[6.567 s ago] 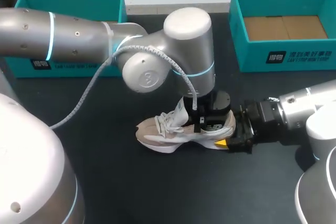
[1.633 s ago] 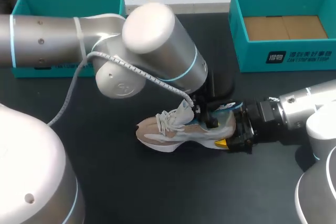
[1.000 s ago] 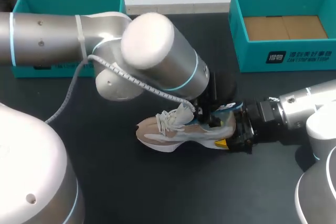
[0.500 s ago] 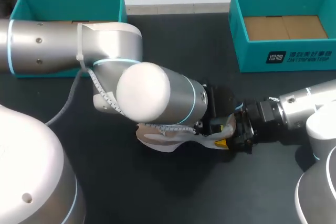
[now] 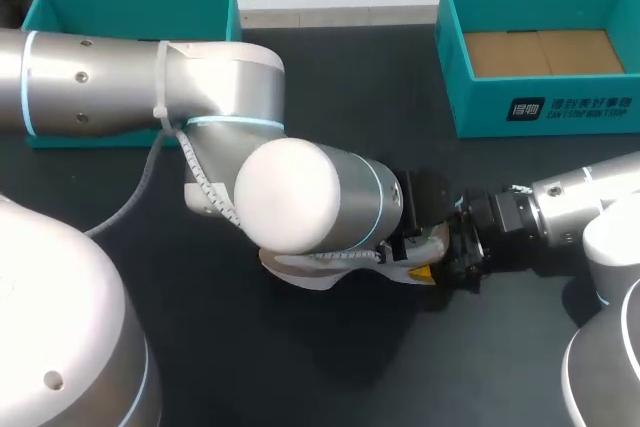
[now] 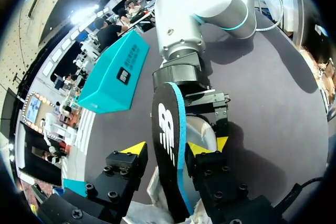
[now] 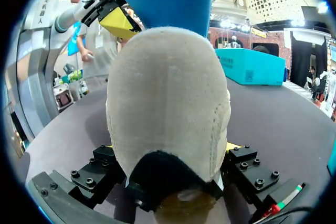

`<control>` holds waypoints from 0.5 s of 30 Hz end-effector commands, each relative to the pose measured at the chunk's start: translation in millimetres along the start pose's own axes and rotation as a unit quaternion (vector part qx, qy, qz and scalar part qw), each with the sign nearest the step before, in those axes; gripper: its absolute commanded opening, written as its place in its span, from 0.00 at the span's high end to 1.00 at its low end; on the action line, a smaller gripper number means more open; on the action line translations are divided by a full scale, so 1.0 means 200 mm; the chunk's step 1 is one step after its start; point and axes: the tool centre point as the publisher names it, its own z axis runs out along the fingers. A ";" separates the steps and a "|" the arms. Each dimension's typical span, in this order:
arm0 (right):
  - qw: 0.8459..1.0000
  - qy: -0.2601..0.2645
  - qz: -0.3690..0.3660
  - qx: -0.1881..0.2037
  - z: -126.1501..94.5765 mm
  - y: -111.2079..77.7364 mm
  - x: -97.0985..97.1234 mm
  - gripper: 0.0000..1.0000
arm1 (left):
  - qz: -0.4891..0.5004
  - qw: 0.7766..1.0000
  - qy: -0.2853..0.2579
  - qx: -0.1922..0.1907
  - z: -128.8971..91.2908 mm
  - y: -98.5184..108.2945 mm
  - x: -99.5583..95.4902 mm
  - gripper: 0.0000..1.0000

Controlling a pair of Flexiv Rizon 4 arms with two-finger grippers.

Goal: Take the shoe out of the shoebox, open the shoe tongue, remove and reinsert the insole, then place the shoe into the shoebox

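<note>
Step in hand: we are judging this to be the removal of the insole [image 6: 167,129]. The shoe [image 5: 300,269] is out of the shoebox [image 5: 545,112] and the insole is standing up out of its opening.

Shoe: it is lying on the dark bench [image 5: 300,367], well apart from the shoebox, with its heel towards our right arm. Most of it is hiding under our left arm in the head view.

Right tool [image 7: 169,150]: it is clamping the shoe's heel from both sides and bracing the shoe against the bench.

Left tool [image 6: 170,148]: its fingers are standing fairly narrow, and we are reading them as pinching the insole between them, black face to one side, blue underside to the other.

Next move: we are expecting to have to pull the insole out of the shoe. The right tool would be holding the heel steady meanwhile.

Change: the left arm's wrist has been swinging up and across the shoe, so it is now covering the laces and tongue that were showing a second ago. The blue edge of the insole, showing above the heel then, is now hiding in the head view. The right arm and the shoe are keeping their place.
</note>
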 end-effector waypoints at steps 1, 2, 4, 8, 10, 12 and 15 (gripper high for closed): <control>1.000 0.000 0.000 0.000 0.01 -0.02 0.00 1.00 | -0.003 1.000 -0.003 0.000 0.01 0.01 0.01 0.56; 1.000 0.000 0.000 0.000 0.01 -0.02 0.00 1.00 | -0.003 1.000 -0.003 -0.001 0.02 0.01 0.01 0.56; 1.000 0.000 0.000 0.000 0.01 -0.02 0.00 1.00 | -0.005 1.000 -0.006 -0.002 0.02 0.02 0.01 0.59; 1.000 0.000 0.000 0.000 0.01 -0.02 0.00 1.00 | -0.012 1.000 -0.006 -0.010 0.03 0.05 0.02 0.63; 1.000 0.000 0.000 0.000 0.01 -0.02 0.00 1.00 | -0.017 1.000 -0.003 -0.009 0.04 0.05 0.02 0.67; 1.000 0.000 0.000 0.000 0.01 -0.02 0.00 1.00 | -0.021 1.000 -0.006 -0.009 0.05 0.06 0.03 0.69; 1.000 0.000 0.000 0.000 0.01 -0.02 0.00 1.00 | -0.024 1.000 -0.005 -0.010 0.06 0.06 0.03 0.78</control>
